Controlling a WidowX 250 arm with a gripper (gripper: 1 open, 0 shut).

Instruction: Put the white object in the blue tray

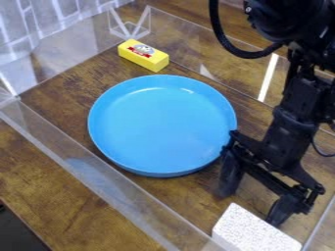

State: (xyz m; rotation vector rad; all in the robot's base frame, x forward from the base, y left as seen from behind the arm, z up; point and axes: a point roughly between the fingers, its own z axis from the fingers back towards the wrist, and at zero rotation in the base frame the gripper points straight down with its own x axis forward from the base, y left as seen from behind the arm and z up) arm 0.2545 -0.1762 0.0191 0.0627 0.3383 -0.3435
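I see my gripper (257, 190) tilted steeply down, jaws spread, between the blue tray (163, 125) and the white object (254, 229).

A dark wooden table (59, 103) with visible grain fills the view — its top glossy under soft, even light. Clear plastic walls (98, 181) fence it in at the front, left and back, catching pale reflections.

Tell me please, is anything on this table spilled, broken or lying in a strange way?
Nothing stands out. The blue tray lies flat and empty, the yellow block rests behind it, and the white object sits intact at the near edge. The open gripper stands between tray and white object, holding nothing.
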